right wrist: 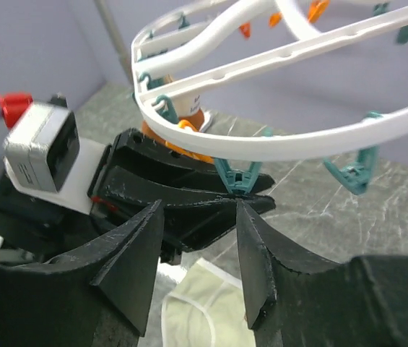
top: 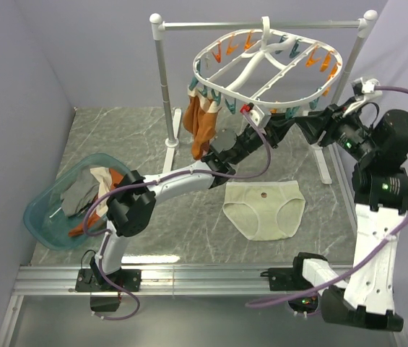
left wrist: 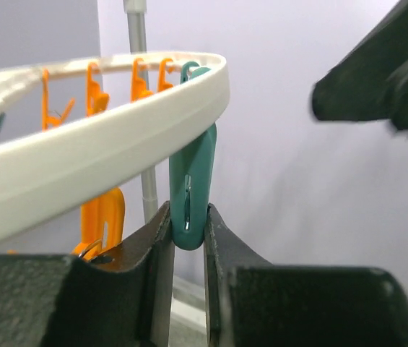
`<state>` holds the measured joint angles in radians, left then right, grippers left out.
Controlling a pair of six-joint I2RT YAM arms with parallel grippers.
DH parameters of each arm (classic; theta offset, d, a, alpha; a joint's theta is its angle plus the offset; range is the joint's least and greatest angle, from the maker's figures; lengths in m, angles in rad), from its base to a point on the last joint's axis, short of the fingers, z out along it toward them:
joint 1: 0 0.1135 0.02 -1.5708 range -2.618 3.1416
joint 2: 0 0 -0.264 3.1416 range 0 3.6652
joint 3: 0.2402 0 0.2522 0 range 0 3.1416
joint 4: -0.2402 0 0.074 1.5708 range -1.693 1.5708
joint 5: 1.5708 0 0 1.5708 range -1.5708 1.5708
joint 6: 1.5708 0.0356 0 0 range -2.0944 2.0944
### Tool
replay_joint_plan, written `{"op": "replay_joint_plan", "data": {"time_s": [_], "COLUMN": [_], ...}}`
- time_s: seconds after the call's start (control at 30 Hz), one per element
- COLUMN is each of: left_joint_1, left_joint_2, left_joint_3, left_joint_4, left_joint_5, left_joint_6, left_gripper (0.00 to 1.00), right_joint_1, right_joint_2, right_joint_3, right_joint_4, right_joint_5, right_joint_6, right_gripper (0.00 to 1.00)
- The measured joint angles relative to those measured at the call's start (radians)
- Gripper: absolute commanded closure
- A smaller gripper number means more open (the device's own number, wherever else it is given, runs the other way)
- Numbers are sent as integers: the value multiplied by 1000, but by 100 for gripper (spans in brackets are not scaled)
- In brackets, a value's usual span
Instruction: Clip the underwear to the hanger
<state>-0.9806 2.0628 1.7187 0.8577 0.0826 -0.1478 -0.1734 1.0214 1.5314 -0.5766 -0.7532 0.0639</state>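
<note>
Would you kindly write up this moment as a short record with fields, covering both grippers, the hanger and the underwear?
hanger: hung from the rail stand
left gripper: shut on a teal clip at the hanger's rim
right gripper: open, empty, close under the hanger's rim
underwear: flat on the table, not clipped, touched by neither gripper
orange garment: hanging from the hanger's left side
basin: at the table's left edge, holding more clothes

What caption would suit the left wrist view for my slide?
Left gripper pinching a teal plastic clip that hangs from the white oval plastic hanger, with orange clips behind.
</note>
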Motion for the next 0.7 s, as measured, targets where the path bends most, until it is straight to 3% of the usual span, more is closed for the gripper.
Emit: {"op": "replay_joint_plan", "data": {"time_s": [0.3,0.5,0.7], "left_joint_1": [-3,-5,-3], "left_joint_2": [28,32,48], "left_joint_3": [-89,-111,-112], "left_joint_4": [220,290,352], "left_joint_5": [3,4,8], "left_joint_6": [106,165,193], "left_gripper": [100,100,100], "right_joint_1": [-2,-1,-2], "right_joint_2": [-50,-8,-5], "right_joint_3": [-153,-293,-323], "right_joint_4": [140,267,386], "right_joint_5": [110,91,22], "right_joint_6": [145,202,208], "right_gripper": [39,36,34]}}
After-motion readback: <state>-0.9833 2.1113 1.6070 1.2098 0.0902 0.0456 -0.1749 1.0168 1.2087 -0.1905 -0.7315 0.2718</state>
